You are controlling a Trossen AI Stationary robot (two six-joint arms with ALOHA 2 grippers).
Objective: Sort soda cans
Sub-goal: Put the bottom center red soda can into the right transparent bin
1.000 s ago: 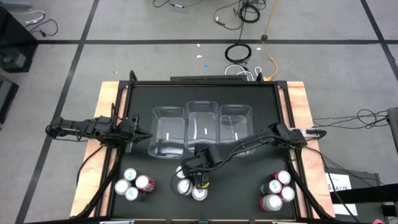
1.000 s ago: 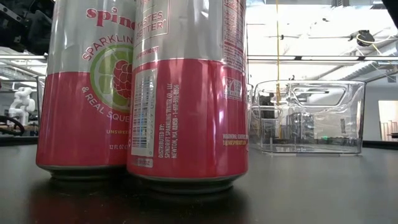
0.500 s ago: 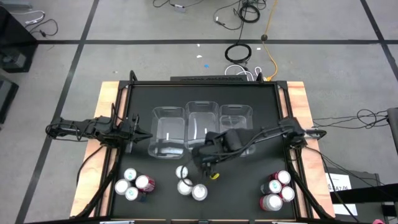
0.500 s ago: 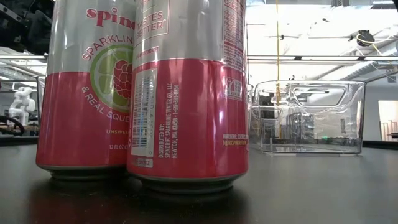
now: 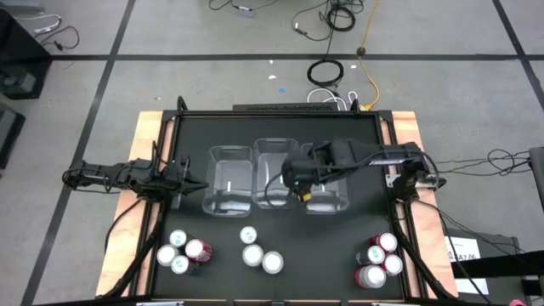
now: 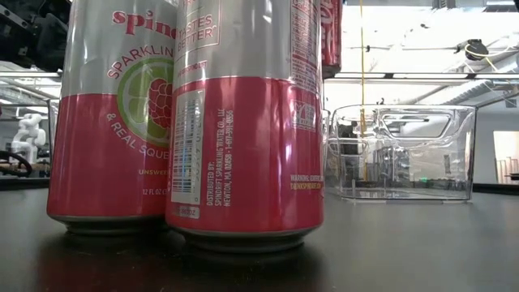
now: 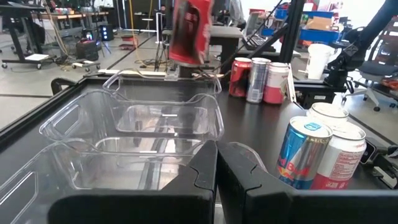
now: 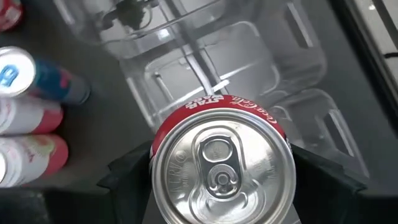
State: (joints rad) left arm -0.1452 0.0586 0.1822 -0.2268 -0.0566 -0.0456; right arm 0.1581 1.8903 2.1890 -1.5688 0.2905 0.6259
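Your right claw (image 8: pixel 221 186) is clamping a glossy dark red cylindrical can (image 8: pixel 221 163), silver pull-tab top showing, above the clear ribbed plastic bins (image 5: pixel 276 174). Your left claw (image 7: pixel 216 180) is sitting pressed together at the matte black table's (image 5: pixel 340 246) left edge.

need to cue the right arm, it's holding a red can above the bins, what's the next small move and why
Probably lower it and let go. The right gripper is shut on the red cola can, held upright over the clear bins, about over the middle and right ones; which bin I cannot tell. The bins look empty, so nothing blocks the drop. The left gripper waits shut beside the left bin.
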